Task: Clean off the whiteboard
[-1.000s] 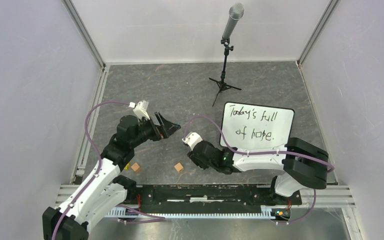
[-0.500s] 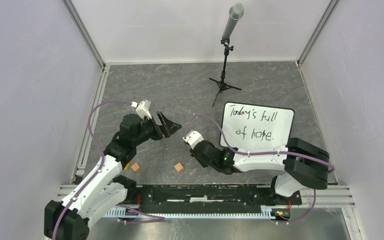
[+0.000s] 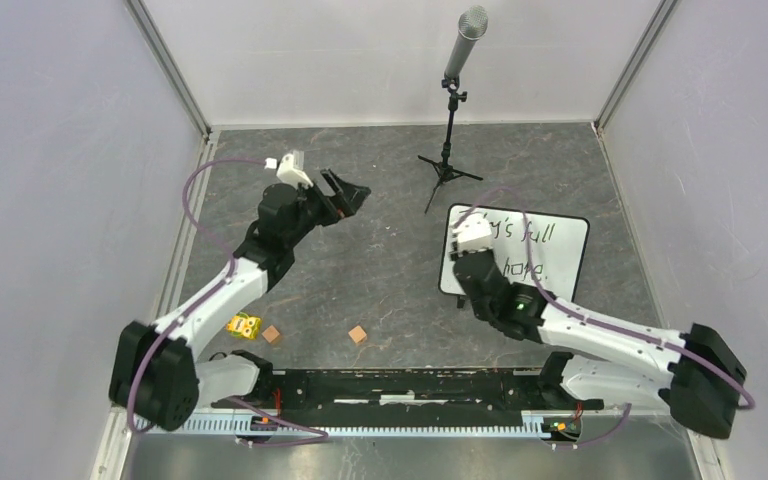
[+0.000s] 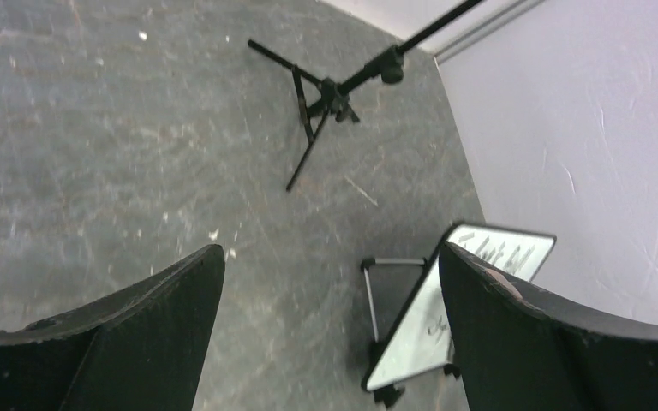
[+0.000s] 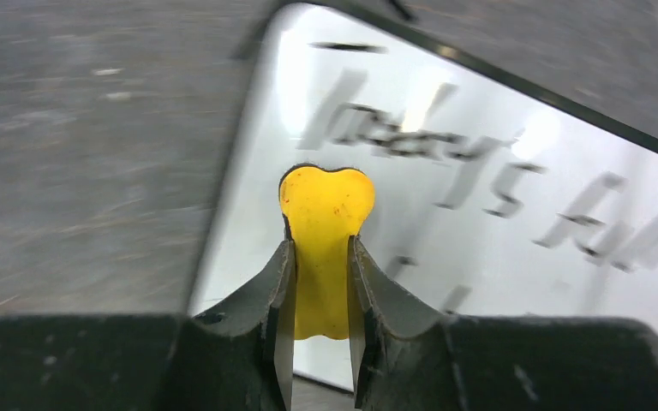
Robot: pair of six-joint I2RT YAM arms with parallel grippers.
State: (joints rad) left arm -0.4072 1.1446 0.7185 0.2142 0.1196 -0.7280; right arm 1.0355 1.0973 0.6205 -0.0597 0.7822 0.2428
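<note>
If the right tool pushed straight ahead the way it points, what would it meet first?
Most likely the whiteboard: the yellow piece pinched in the right tool points at its written face by the left edge, though the gap is unclear.

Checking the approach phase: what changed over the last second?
Right arm swung right and away from the bases, so the right claw, pinching a yellow piece, is now over the left side of the whiteboard. Left arm stretched toward the back wall, left claw open as before. Unchanged: whiteboard position and its writing, mic stand, two brown blocks.
</note>
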